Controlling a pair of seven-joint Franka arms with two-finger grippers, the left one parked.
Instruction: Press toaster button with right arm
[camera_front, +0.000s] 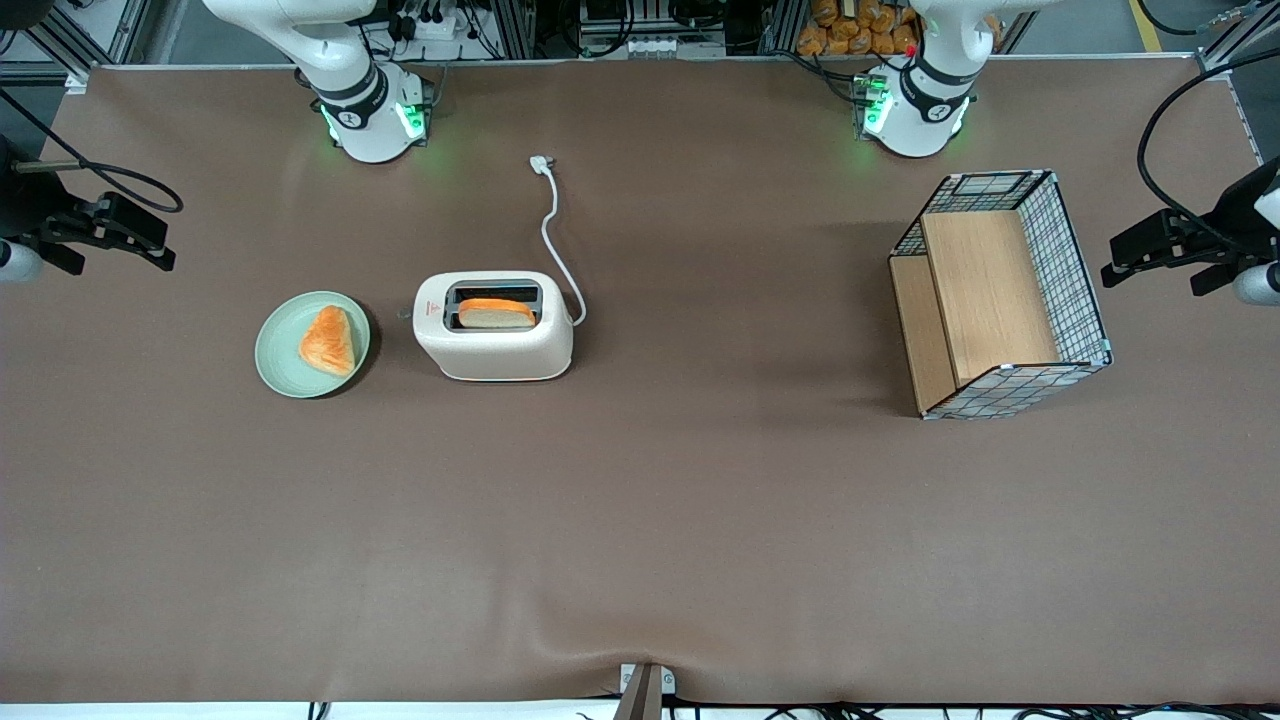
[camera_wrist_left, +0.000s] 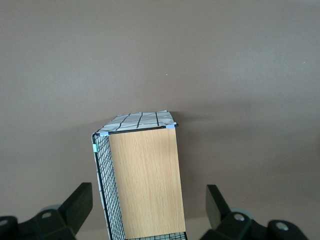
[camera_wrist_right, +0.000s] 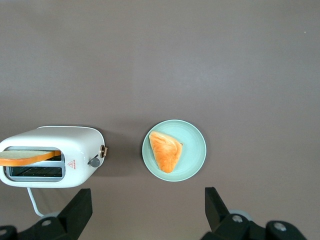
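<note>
Only wrist view shows toaster button (camera_wrist_right: 94, 161) below spread pincer (camera_wrist_right: 148, 210).

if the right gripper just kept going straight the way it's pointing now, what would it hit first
Probably bare table. The gripper, fingers open, points down at the brown surface near the green plate, with the toaster and the toaster button off to one side. Exact landing spot is uncertain.
</note>
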